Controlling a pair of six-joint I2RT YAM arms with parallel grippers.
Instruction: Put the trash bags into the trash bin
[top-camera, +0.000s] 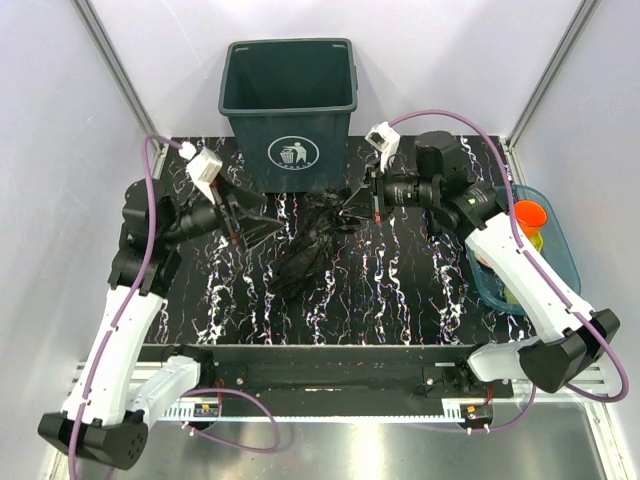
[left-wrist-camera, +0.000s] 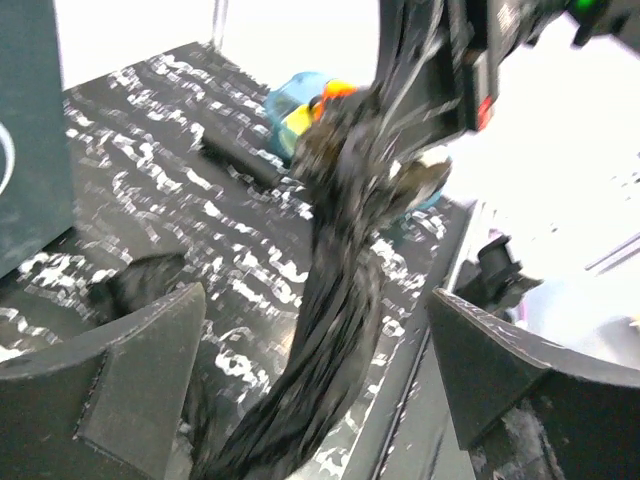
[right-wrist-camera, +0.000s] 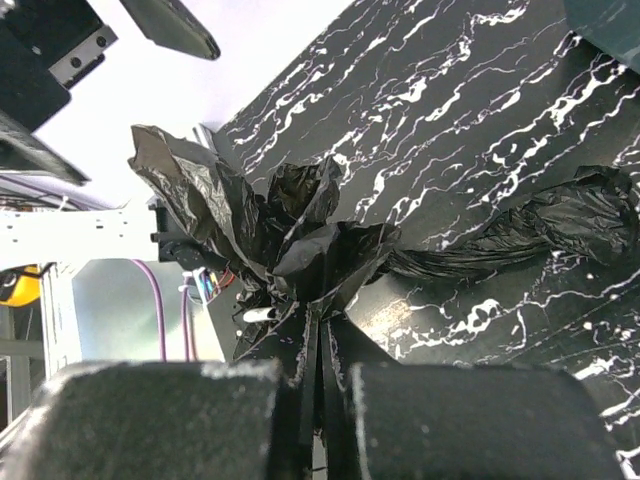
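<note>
Only close-up: bags (right-wrist-camera: 300, 250) between right fingers (right-wrist-camera: 480, 420).

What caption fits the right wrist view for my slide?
Right gripper clamped on crumpled black trash bag, marble tabletop behind.

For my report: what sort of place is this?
Probably a robotics lab test cell: plain white panel walls enclose the marbled table, the left arm and right arm are mounted at its near edge, and a green trash bin stands staged.
</note>
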